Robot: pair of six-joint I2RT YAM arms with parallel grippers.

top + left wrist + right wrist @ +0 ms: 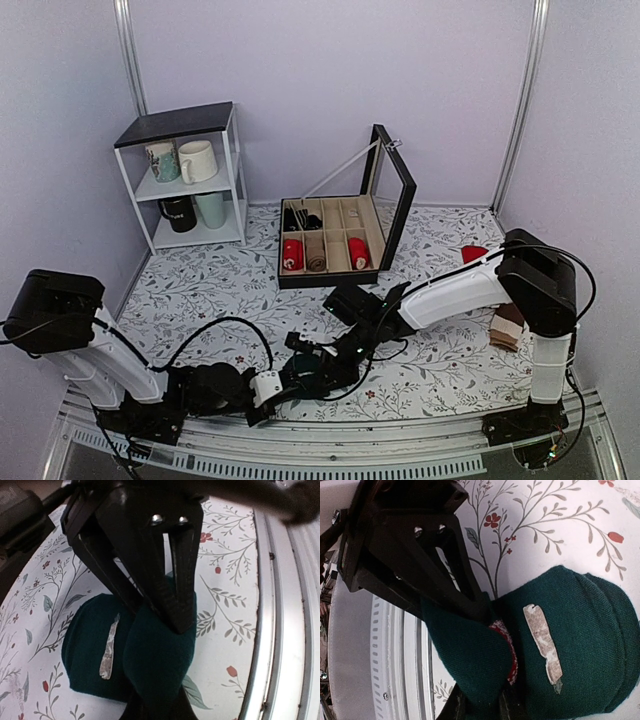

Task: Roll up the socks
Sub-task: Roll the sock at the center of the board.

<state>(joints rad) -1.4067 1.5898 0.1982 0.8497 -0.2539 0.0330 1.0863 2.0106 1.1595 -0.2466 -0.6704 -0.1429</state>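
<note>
I am looking at both arms reaching in low over the near middle of the flowered table cover, meeting over the socks, which are lying bunched as a dark teal bundle just inside the metal rail at the table's front edge. The left gripper is sitting with its fingers pressed together on a raised fold of the teal fabric, the cloth humping up around the tips. In the right wrist view the right gripper is opening on the socks from the other side, its fingers nearly together with a thick flap between them. A pale worn patch is showing on the flat, rounded part of the fabric, and a sliver of red is peeking out at the fold; what it is I cannot tell. Farther back an open compartment box is standing with its lid tilted up, holding two red rolls and a beige roll. A white shelf with mugs is sitting in the far left corner. Beside the right arm a red piece and a beige-and-brown bundle are lying well apart from the teal pair
</note>
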